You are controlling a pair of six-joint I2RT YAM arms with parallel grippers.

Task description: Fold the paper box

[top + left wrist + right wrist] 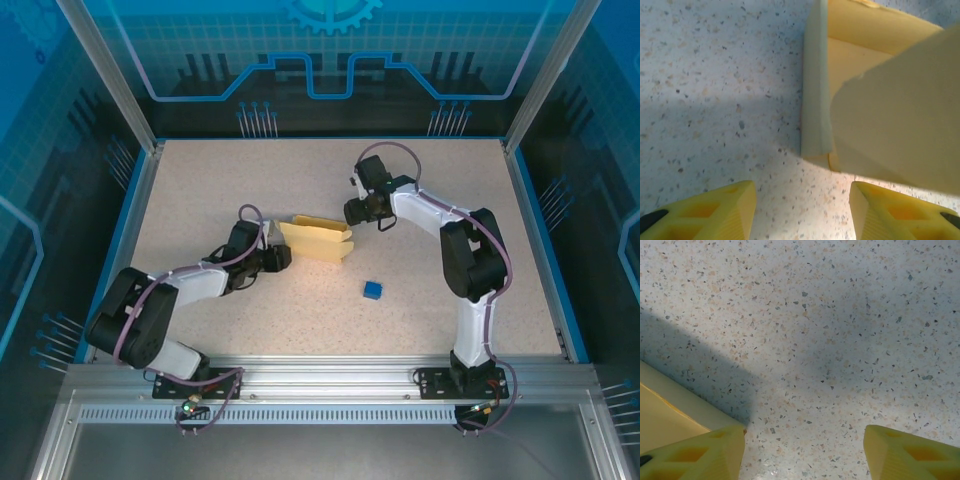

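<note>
The tabletop (pixel 200 180) carries the half-formed paper box (pixel 318 240) near its middle, walls raised and one flap loose. The thin card is probably light, so a push from one side alone would likely slide or spin it, or buckle a wall instead of creasing it.

The left arm (pixel 180 290) reaches in low, and the left gripper (pixel 802 210) is just short of the box's left end, open and empty. The right arm (pixel 465 250) arches over, and the right gripper (pixel 805 450) points down beside the far right corner, also open and empty. A sliding box could hit the blue cube (pixel 373 290), which lies apart on the near side.
</note>
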